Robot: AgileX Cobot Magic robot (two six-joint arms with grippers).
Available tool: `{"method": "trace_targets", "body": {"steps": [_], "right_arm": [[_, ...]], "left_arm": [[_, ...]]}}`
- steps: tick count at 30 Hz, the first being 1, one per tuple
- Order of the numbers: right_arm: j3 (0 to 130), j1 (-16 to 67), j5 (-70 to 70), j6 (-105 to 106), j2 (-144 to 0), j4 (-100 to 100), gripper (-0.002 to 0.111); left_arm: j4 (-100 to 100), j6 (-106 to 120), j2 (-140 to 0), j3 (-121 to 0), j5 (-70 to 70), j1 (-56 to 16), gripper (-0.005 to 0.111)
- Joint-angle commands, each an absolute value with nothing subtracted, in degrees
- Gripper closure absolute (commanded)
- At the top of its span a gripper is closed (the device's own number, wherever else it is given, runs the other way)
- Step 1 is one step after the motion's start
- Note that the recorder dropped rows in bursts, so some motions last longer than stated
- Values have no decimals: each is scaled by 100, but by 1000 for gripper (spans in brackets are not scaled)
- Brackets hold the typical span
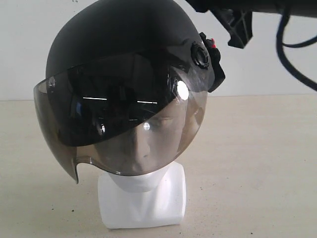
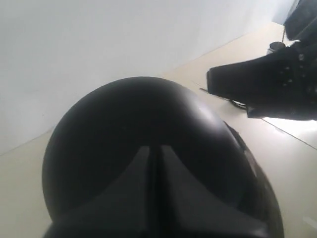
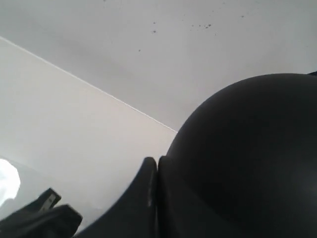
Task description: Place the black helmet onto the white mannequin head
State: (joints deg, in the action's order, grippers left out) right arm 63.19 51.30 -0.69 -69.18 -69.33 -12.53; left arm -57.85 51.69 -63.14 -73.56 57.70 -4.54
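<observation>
The black helmet (image 1: 119, 34) sits tilted over the white mannequin head (image 1: 143, 198) on the bench (image 1: 257, 173). The left pincer (image 2: 154, 198) and right pincer (image 3: 156, 198) are both closed, moving near it.

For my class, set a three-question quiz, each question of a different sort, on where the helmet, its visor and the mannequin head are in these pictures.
1. True or false: the black helmet lies on the table beside the white mannequin head.
2. Multiple choice: the helmet's tinted visor is A) down in front of the face, B) lying detached on the table, C) missing.
3. Short answer: which parts of the mannequin head show below the visor's lower edge?

Key: 1. False; the helmet sits over the head. 2. A. 3. The neck and block base.
</observation>
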Motion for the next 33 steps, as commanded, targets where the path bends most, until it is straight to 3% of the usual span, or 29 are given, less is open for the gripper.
{"method": "trace_targets", "body": {"steps": [1,8,20,26,33], "right_arm": [[6995,5487,-1090,-6246,-7293,-1420,108],[7129,5582,-1820,-6050,-7606,-1438,108],[7129,5582,-2974,-6050,-7657,-1658,108],[7129,5582,-3588,-6290,-7657,-2168,108],[7156,5674,-2321,-5854,-7035,-643,108]], "left_arm": [[-6186,5085,-6630,-7325,5768,-122,102],[-6933,5448,-7215,-7325,6394,330,102],[-7098,5512,-8281,-7262,6996,340,102],[-7190,5645,-8318,-7262,6996,-198,102],[-7092,5684,-8308,-7262,6996,-236,102]]}}
